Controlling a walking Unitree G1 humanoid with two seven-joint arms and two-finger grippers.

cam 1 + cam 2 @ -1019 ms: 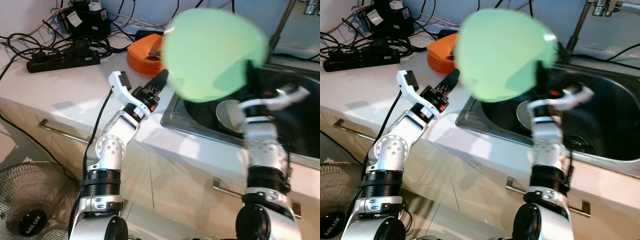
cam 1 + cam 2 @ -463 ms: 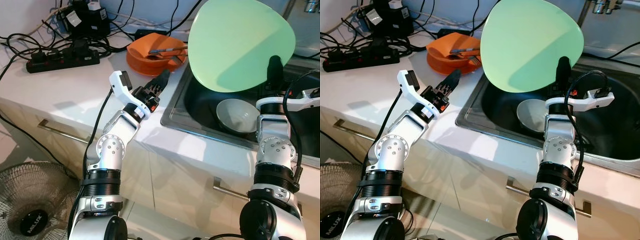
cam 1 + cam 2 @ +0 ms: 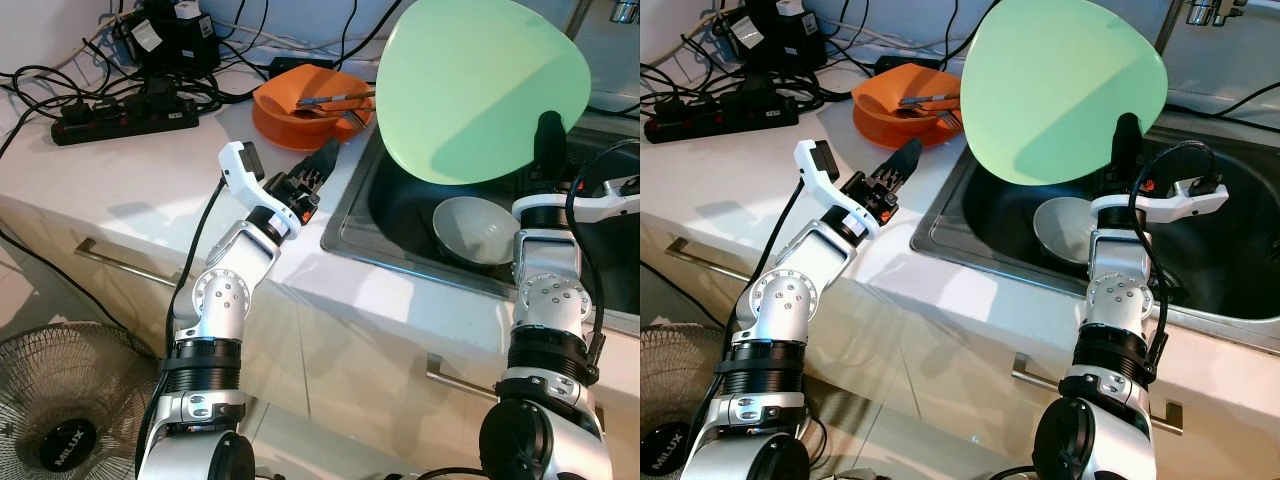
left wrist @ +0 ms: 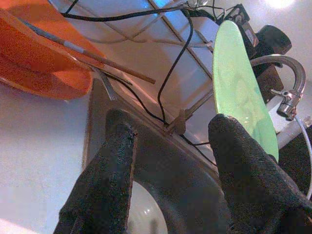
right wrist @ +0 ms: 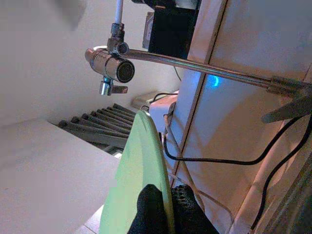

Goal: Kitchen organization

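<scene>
plate: plain pale green, no pattern
orange dish: bright orange
bowl: pale grey-white, plain, lying in the sink
sink: dark steel basin with a shiny silver rim
table: white
right hand: black fingers against the plate's green
left hand: black fingers, rough-textured
power strip: black, with black cables
faucet: shiny chrome
fan: grey grille, black hub
</scene>
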